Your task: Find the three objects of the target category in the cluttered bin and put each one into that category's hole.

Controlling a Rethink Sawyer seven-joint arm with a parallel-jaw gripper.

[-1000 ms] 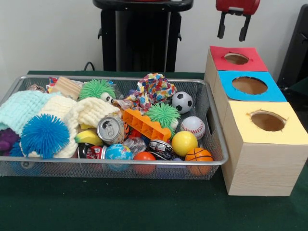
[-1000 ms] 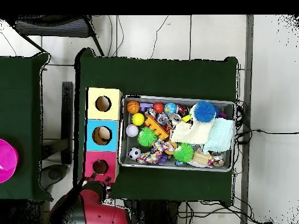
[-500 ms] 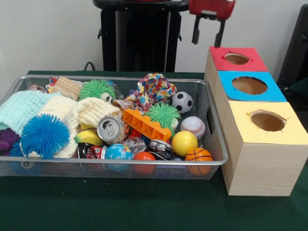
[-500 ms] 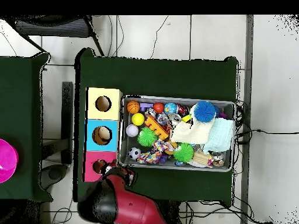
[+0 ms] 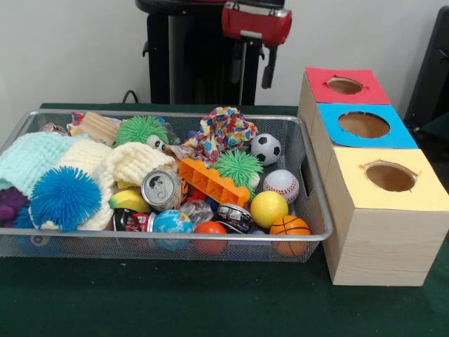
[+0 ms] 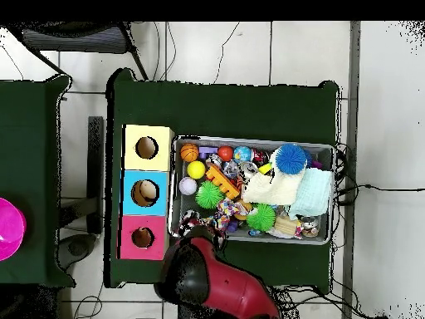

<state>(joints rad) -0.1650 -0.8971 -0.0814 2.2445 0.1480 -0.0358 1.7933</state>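
Front view, nearest the camera: a basketball (image 5: 289, 225), a yellow ball (image 5: 269, 208) and a baseball (image 5: 281, 184) sit packed among other clutter in the bin (image 5: 168, 239). Farther back a soccer ball (image 5: 265, 149) lies beside crumpled patterned cloth (image 5: 223, 130). Beyond the far rim hangs the gripper (image 5: 250, 68), fingers apart and apparently empty. A descent here risks snagging cloth or squirting a ball aside. The holes sit far right, close beside the bin.
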